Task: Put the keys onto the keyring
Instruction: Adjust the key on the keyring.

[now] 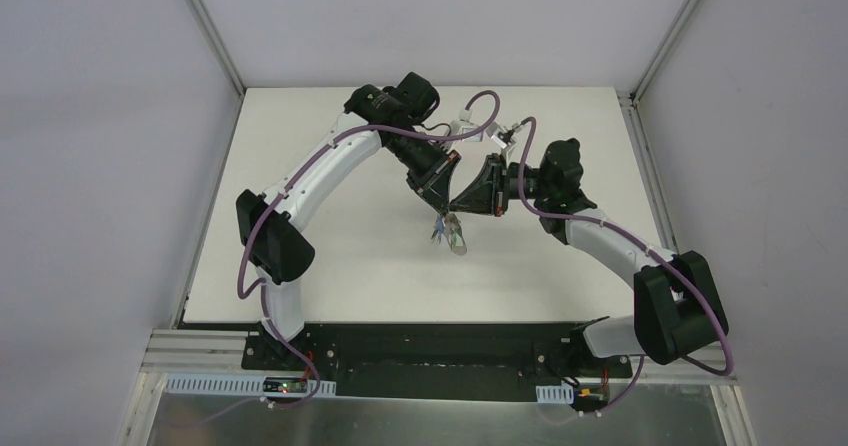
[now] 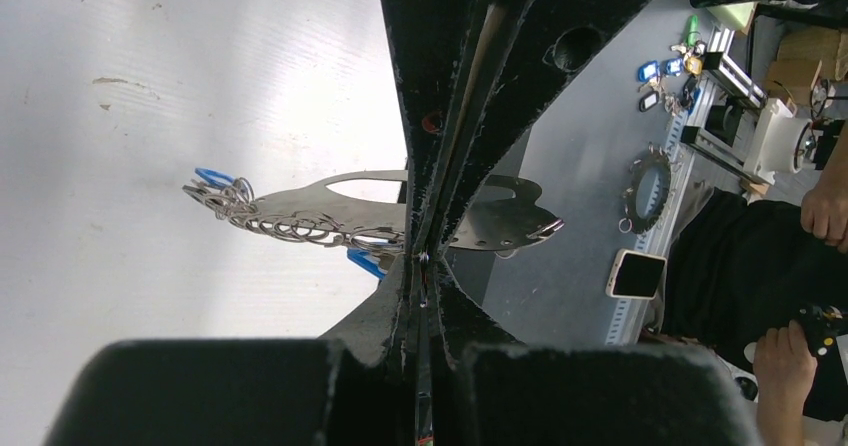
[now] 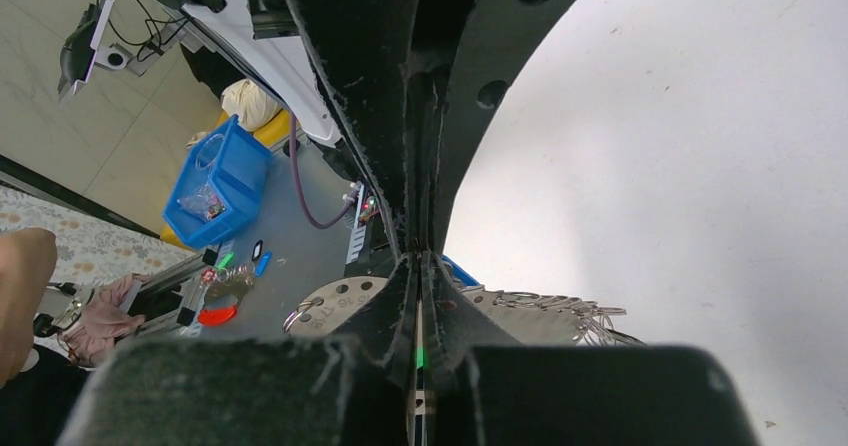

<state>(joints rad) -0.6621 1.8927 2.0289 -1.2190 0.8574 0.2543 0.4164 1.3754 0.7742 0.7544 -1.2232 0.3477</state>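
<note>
Hanging over the middle of the matte white table (image 1: 340, 266), about midway between its left and right edges, the keyring (image 1: 453, 234) is held off the surface where the two arms meet nose to nose. From above it is only a small pale glint below the left gripper (image 1: 441, 198) and the right gripper (image 1: 468, 206). Its shape cannot be read there. The left wrist camera shows far more. The keyring (image 2: 320, 206) is a thin, flat plate of dull grey metal with curved edges and a long cut-out, seen at a slant. A row of small wire rings (image 2: 300, 228) is bunched along its lower side. One blue key (image 2: 215, 176) with a glossy plastic head sits at the plate's far left tip, and a second blue head (image 2: 365, 262) pokes out just beside the fingers. The left gripper (image 2: 420, 256) has its rough black jaws pinching the plate. The right wrist camera views the same plate (image 3: 335, 306) from the other side, stamped with small lettering too fine to read, with the rings (image 3: 550, 304) fanning off to the right. The right gripper (image 3: 420, 261) has its jaws pressed tightly together at the plate's edge. A thin green sliver shows in the seam between them, possibly a key's head, though the view is too narrow to be sure. Only this camera catches a blue plastic bin (image 3: 215, 191) beyond the table.
</note>
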